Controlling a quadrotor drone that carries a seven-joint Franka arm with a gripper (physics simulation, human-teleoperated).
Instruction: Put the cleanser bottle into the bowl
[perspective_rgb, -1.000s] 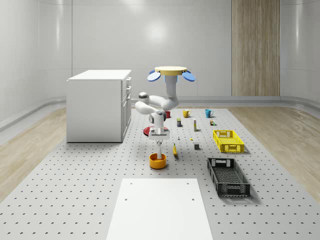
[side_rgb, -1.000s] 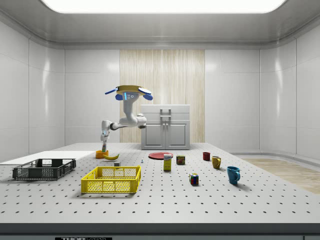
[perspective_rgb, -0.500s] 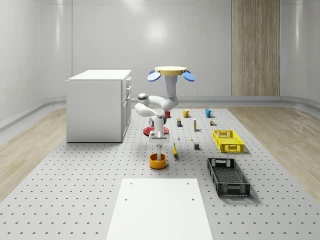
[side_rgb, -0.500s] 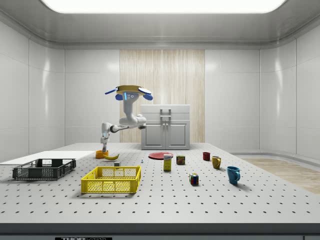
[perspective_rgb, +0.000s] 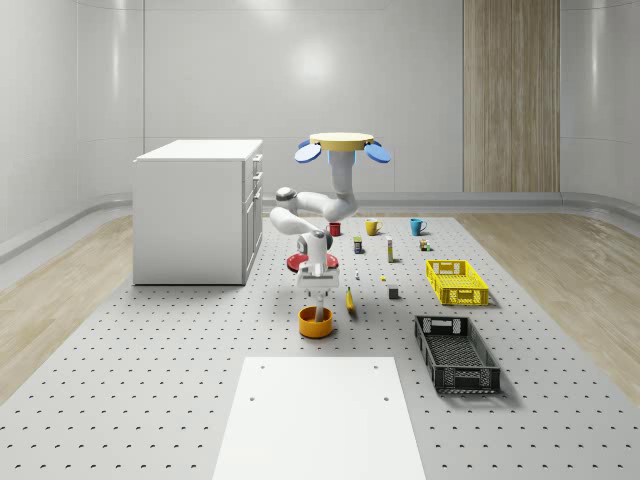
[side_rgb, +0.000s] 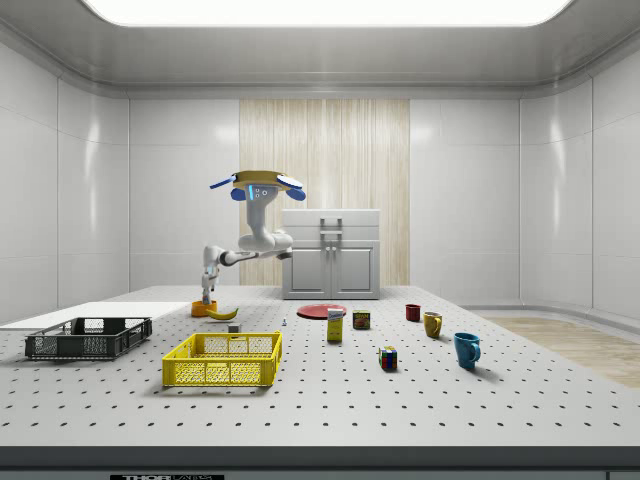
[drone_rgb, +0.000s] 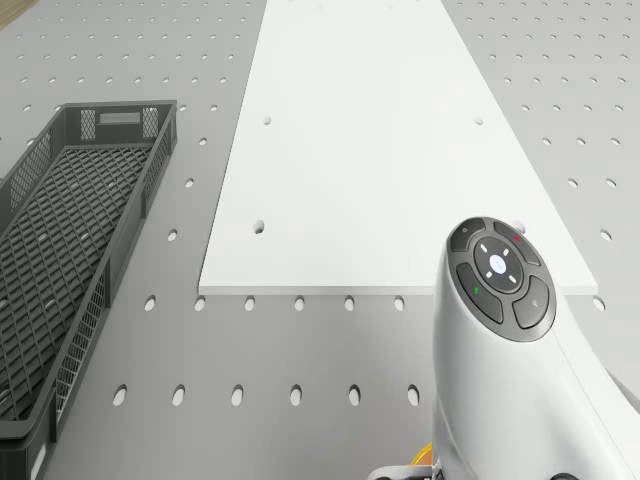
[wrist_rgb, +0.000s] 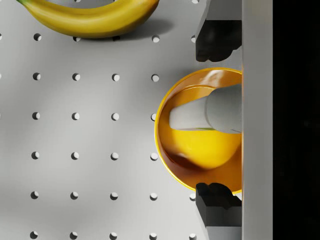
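The jaws (wrist_rgb: 215, 117) stand open, one finger (wrist_rgb: 216, 40) on each side of the orange bowl (wrist_rgb: 200, 165) with clear space between them and the bottle. The cleanser bottle (wrist_rgb: 207, 112) lies inside the bowl, its white neck reaching across the yellow interior; it is not gripped. In the whole-scene view the jaws (perspective_rgb: 317, 303) point straight down directly above the bowl (perspective_rgb: 316, 322), with the bottle (perspective_rgb: 318, 312) standing out of the rim. In the side view the jaws (side_rgb: 207, 297) hang just above the bowl (side_rgb: 203, 310).

The arm (perspective_rgb: 310, 215) bends down and forward from the drone (perspective_rgb: 341, 146), which hovers in the air above the table (perspective_rgb: 150, 380), between the cabinet (perspective_rgb: 197, 210) and the row of small objects. The wrist housing (drone_rgb: 500, 340) appears in the drone view over the white sheet (drone_rgb: 380, 150).

A banana (wrist_rgb: 90, 17) lies on the table just beside the bowl; the whole-scene view places it (perspective_rgb: 350, 299) on the bowl's right. A black crate (perspective_rgb: 456, 352) sits near the white sheet (perspective_rgb: 318, 415), and a yellow crate (perspective_rgb: 456, 281) lies beyond it. A red plate (side_rgb: 321, 311), a blue mug (side_rgb: 466, 349) and a yellow mug (side_rgb: 432, 324) rest well apart from the bowl.
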